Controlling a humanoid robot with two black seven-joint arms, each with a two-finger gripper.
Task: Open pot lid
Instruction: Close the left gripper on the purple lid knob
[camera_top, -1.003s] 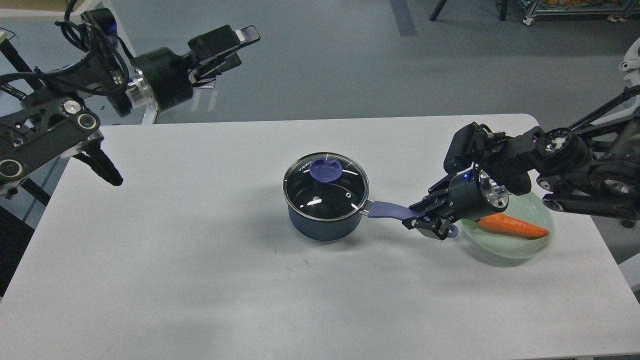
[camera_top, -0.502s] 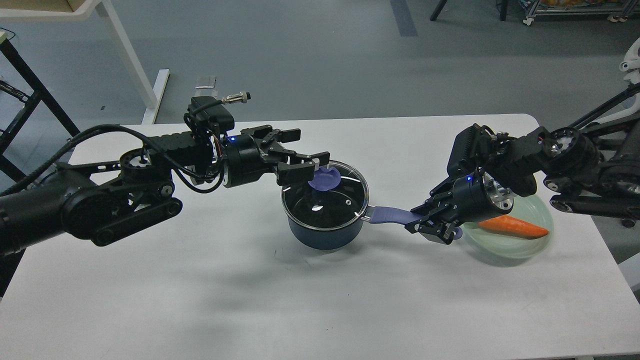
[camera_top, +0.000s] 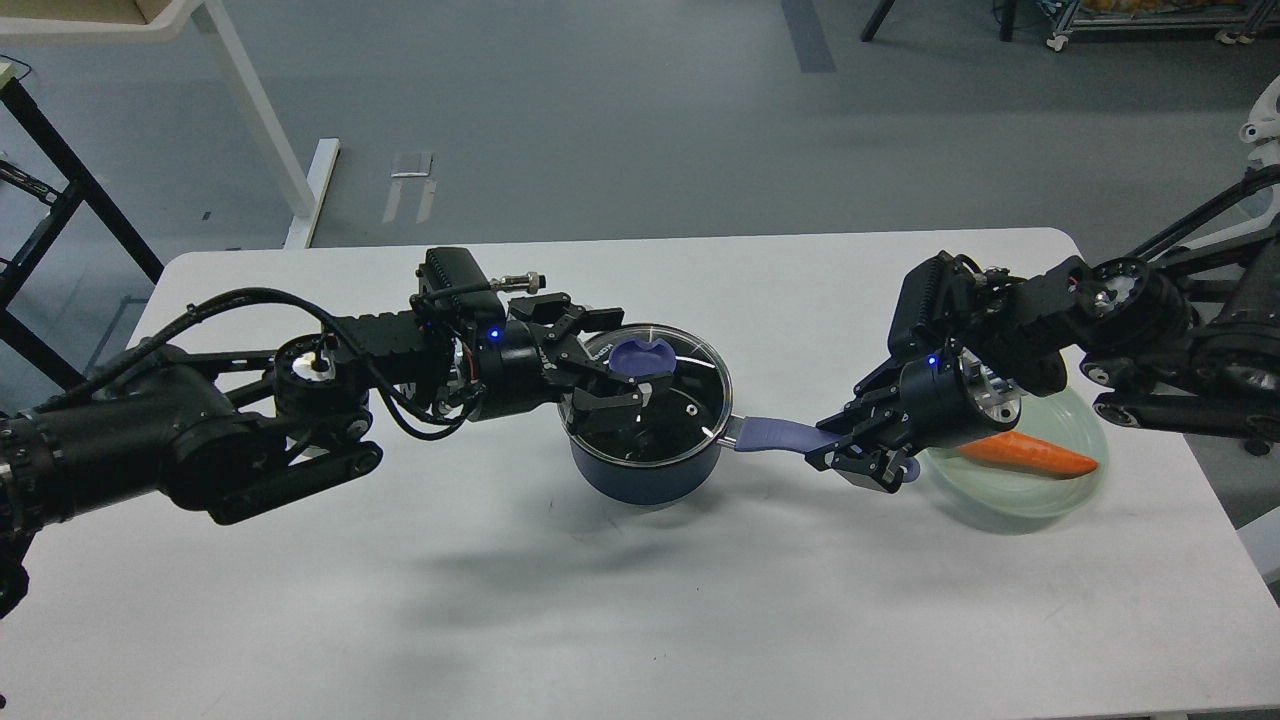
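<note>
Straddling lid, left fingers apart

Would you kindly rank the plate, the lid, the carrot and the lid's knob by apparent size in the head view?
1. Plate, though only slightly wider than the lid, so this is close.
2. Lid.
3. Carrot.
4. Knob.

The left end effector has been brought from high beyond the surface's far left corner down over the lid, its fingers spread on either side of the knob. The pot has been nudged slightly.
</note>
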